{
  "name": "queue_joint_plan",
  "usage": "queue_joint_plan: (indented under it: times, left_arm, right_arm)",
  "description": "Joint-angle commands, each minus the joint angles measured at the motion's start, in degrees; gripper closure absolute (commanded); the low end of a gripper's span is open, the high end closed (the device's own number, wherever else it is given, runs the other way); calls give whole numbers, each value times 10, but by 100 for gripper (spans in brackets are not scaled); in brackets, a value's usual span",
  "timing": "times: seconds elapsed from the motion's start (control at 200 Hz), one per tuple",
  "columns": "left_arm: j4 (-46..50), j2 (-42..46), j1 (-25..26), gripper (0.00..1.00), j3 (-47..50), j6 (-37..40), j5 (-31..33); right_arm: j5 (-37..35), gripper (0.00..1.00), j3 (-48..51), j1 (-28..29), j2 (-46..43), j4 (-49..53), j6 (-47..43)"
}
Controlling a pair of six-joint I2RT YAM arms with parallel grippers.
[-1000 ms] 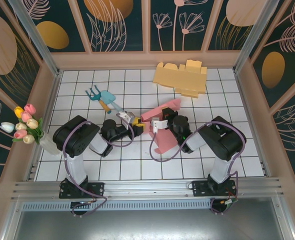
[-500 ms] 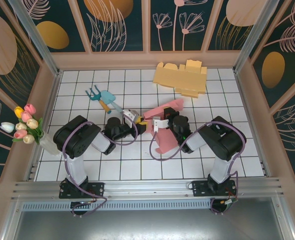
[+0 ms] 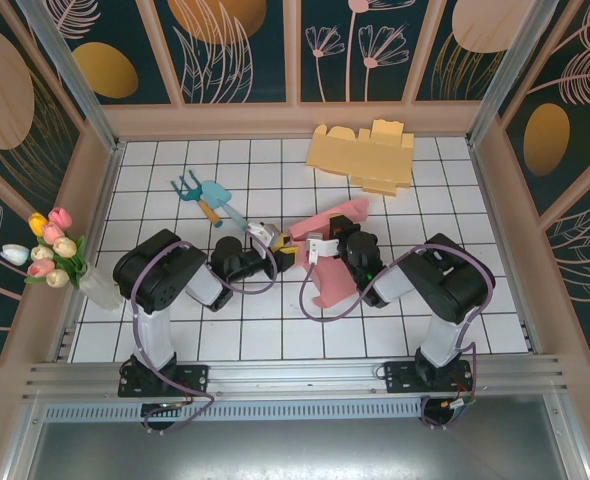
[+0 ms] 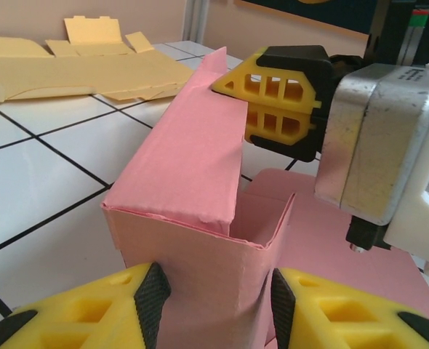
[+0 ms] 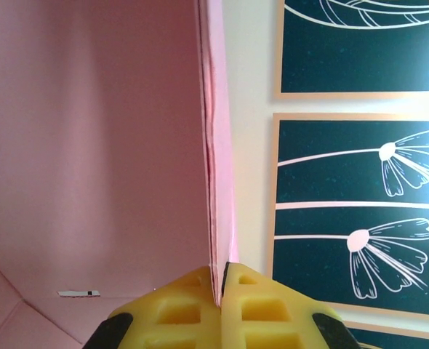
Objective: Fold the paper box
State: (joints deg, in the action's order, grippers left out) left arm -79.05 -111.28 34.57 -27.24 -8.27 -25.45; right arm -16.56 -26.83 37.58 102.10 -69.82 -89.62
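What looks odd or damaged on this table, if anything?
The pink box looks a bit rough. In the left wrist view its upper rim is wrinkled and ragged. One wall leans over instead of standing square, pinched at its top edge by the right gripper. Nothing looks spilled.

From above and behind we look down on the white tiled table [image 3: 245, 335]; both wrist cameras sit close against the pink paper box [image 4: 193, 167], which all views share.
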Motion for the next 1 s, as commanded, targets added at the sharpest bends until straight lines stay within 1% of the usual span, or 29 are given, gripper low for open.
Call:
queue_joint_plan:
  times: [0.0, 0.08, 0.165, 0.24, 0.46, 0.631, 0.701, 0.856, 0.996]
  left_arm:
    - [90, -34, 35, 54, 20, 4, -103]
    - [99, -35, 37, 53, 20, 5, -94]
    - [112, -35, 37, 53, 22, 3, -65]
    - [113, -39, 37, 53, 24, 2, -51]
    - [68, -56, 40, 51, 16, -42, -38]
    - [61, -56, 45, 52, 9, -64, 5]
    - [52, -46, 45, 52, 21, -64, 12]
    - [18, -12, 45, 51, 71, -57, 1]
    - [10, 9, 45, 49, 108, -45, 29]
  right_arm:
    - [61, 100, 15, 24, 7, 79, 16]
    - [61, 100, 14, 24, 7, 80, 16]
    - [61, 100, 15, 24, 7, 80, 17]
    - [60, 100, 16, 23, 8, 80, 18]
    - [60, 100, 16, 24, 11, 78, 18]
    - [60, 100, 19, 25, 9, 77, 18]
    - [60, 100, 20, 24, 9, 77, 19]
    - [61, 100, 23, 25, 8, 72, 20]
    - [60, 100, 23, 26, 3, 71, 22]
